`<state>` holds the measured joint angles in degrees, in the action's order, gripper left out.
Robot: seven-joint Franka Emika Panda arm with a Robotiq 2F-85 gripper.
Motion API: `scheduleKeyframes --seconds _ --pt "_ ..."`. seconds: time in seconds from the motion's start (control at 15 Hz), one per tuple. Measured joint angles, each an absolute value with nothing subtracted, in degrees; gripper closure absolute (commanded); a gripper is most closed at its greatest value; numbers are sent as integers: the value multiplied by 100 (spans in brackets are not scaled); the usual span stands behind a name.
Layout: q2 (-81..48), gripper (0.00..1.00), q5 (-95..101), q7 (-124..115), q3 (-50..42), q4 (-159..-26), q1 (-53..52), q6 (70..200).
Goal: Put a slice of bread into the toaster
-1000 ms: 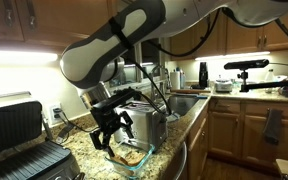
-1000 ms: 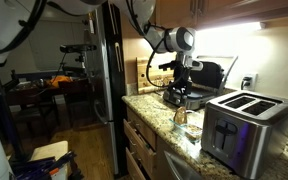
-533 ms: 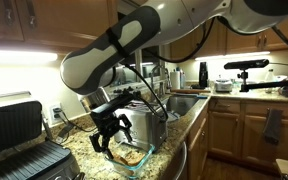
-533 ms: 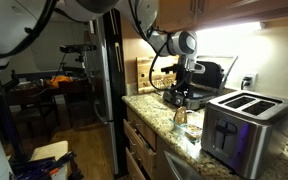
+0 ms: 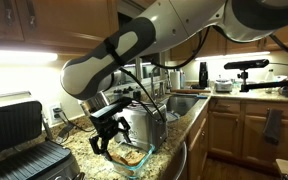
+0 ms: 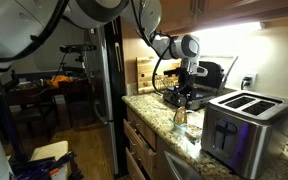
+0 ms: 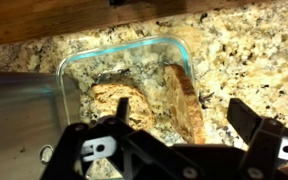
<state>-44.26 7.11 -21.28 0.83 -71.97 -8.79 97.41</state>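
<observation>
The tool point(image 7: 174, 152), spread wide, hangs over the slice of bread point(image 7: 186, 98) (propped in a glass dish point(image 7: 124, 47)).

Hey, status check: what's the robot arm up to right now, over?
Gripper above glass dish, jaws open. Slice of bread in dish, ungrabbed. Toaster beside it, nothing blocking.

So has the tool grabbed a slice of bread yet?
No, in the wrist view the tool hangs open and empty above the bread, which lies in the glass dish.
</observation>
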Motion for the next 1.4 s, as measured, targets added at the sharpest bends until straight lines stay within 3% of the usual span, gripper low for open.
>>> scheduleKeyframes --seconds 1.13,1.2,1.4 --pt "-4606 0 705 -2128 50 -6974 -879 9726" --pt "-4607 16 705 -2128 45 -6971 -879 9726" --pt "-4608 40 704 -2128 34 -6966 -879 9726"
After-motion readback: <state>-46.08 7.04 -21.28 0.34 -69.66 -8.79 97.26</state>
